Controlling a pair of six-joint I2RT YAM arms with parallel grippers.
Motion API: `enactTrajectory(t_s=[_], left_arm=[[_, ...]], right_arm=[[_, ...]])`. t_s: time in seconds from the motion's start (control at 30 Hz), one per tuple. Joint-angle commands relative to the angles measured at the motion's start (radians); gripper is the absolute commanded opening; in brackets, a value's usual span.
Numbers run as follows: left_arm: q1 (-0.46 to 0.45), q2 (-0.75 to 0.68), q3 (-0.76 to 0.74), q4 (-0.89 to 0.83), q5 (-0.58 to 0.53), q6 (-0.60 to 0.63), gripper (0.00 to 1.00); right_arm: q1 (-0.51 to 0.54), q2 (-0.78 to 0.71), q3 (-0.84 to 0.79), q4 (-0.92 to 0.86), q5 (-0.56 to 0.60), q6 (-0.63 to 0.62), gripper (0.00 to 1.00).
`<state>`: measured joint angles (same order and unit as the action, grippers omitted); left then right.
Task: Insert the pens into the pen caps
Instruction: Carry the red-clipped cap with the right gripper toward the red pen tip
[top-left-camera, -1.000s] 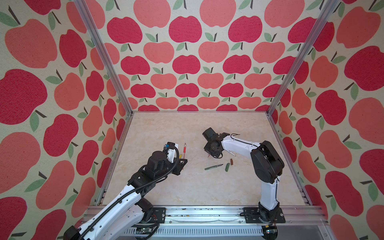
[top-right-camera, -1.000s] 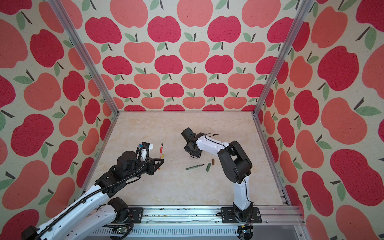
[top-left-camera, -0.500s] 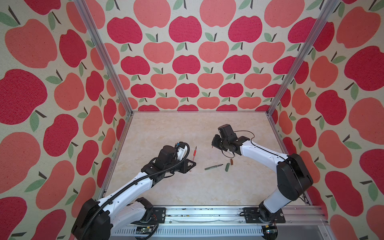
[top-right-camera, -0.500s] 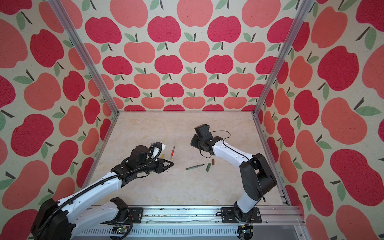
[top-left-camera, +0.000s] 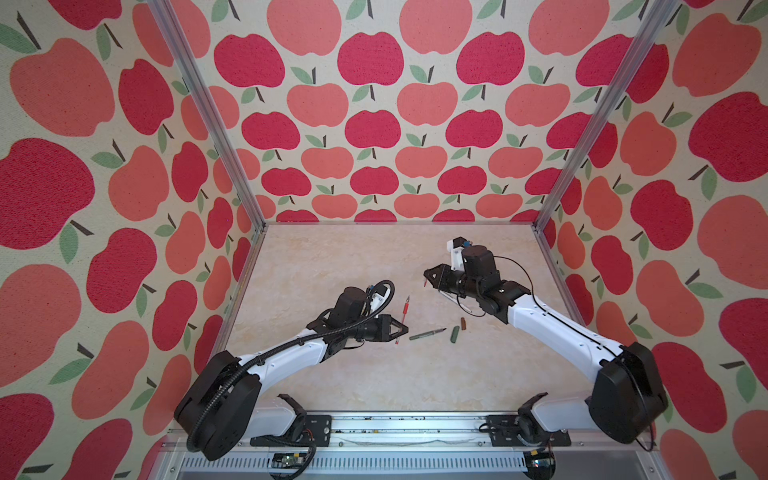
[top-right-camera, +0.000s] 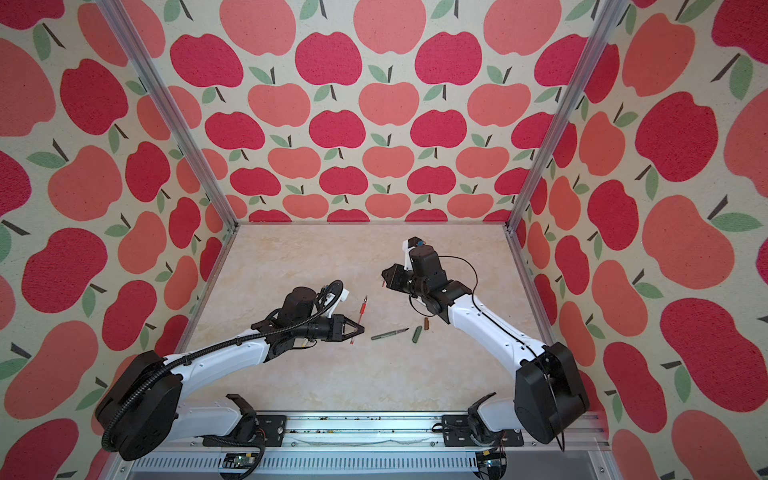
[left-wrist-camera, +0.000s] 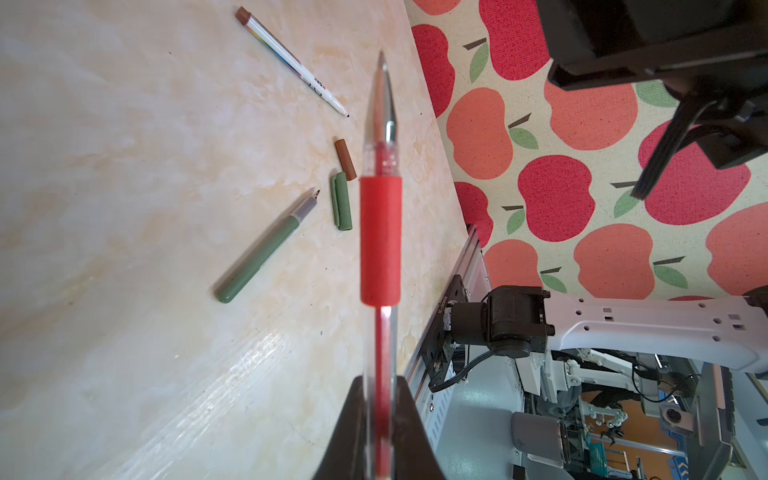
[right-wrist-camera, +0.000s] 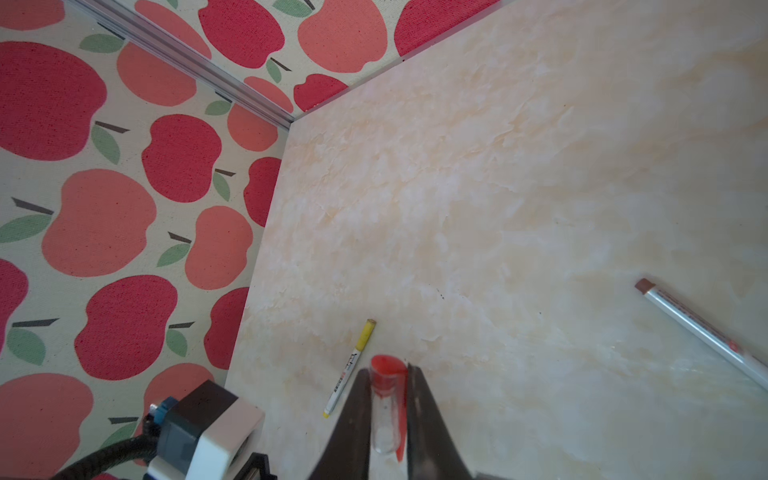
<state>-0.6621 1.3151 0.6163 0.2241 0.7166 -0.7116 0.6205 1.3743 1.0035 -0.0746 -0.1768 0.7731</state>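
- Pinching the clear barrel of the red pen (left-wrist-camera: 380, 241) near its back end, the left gripper (top-left-camera: 405, 330) has its jaws closed on it; the red grip and metal tip stick out free above the tabletop (top-left-camera: 332, 270).
- Opposite, the right gripper (right-wrist-camera: 387, 369) is clamped on the red pen cap (right-wrist-camera: 382, 386), a clear tube with a red top and clip, held off the surface and well apart from the pen tip.
- Near the middle of the tabletop, a little toward the right edge, the dark green pen (top-left-camera: 428, 333) lies flat, its tip just beside the green cap (top-left-camera: 455, 334); the brown cap (top-left-camera: 463, 323) lies close to that one.
- Farther back, a white pen with a dark tip (left-wrist-camera: 291, 58) lies flat, uncapped.
- Another white pen with a yellow end (right-wrist-camera: 351, 365) lies flat beyond the right gripper.
- The tabletop is pale cream with a marbled pattern and a soft sheen.
- Apple-print walls (top-left-camera: 374, 124) enclose three sides, aluminium posts (top-left-camera: 208, 116) stand at the far corners, and a metal rail (top-left-camera: 395, 428) along the front edge carries both arms.
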Motion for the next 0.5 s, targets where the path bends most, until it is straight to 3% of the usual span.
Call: enactTrajectory(t_s=[0.0, 0.47], left_arm=[[-0.02, 0.022, 0.05, 0.096, 0.02, -0.031, 0.0], [-0.049, 0.061, 0.088, 0.102, 0.001, -0.025, 0.0]], right_arm=[[-0.001, -0.027, -0.019, 0.022, -0.073, -0.047, 0.16], [0.008, -0.064, -0.064, 0.035, -0.065, -0.078, 0.14]])
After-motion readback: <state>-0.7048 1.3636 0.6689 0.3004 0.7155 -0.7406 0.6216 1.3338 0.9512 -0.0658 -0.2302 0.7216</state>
